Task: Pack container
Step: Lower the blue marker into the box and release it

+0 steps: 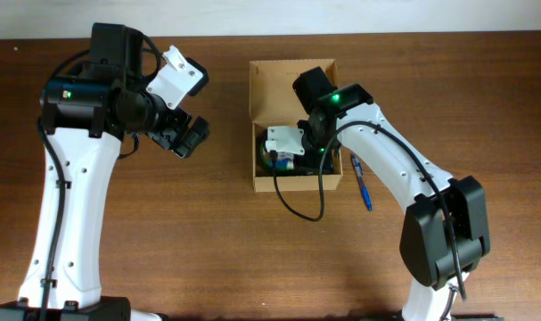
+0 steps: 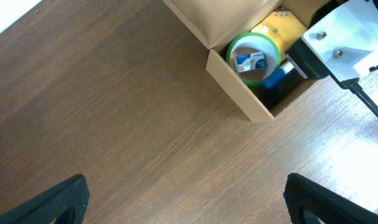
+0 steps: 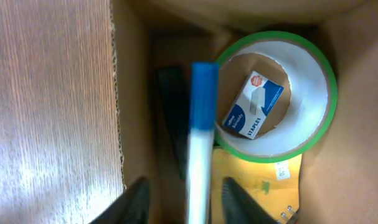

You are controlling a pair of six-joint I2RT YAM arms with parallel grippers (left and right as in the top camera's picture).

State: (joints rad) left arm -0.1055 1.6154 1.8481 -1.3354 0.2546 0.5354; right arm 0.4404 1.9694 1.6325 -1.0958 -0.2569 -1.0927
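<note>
The container [image 1: 283, 85] is a tan cardboard box with its flap lid open at the far side. It also shows in the left wrist view [image 2: 238, 87] and the right wrist view [image 3: 129, 93]. Inside lie a green tape roll [image 3: 313, 81] with a blue-and-white staples box [image 3: 253, 104] in its core, a yellow item [image 3: 251, 180] and a black item [image 3: 172, 112]. My right gripper [image 3: 184, 190] is just above the box, open. A white marker with a blue cap [image 3: 202, 124] stands between its fingers with a gap on each side. My left gripper [image 1: 188, 138] is open and empty, left of the box.
A blue pen [image 1: 362, 183] lies on the brown wooden table just right of the box. The right arm's cable hangs over the box's near wall [image 1: 297, 185].
</note>
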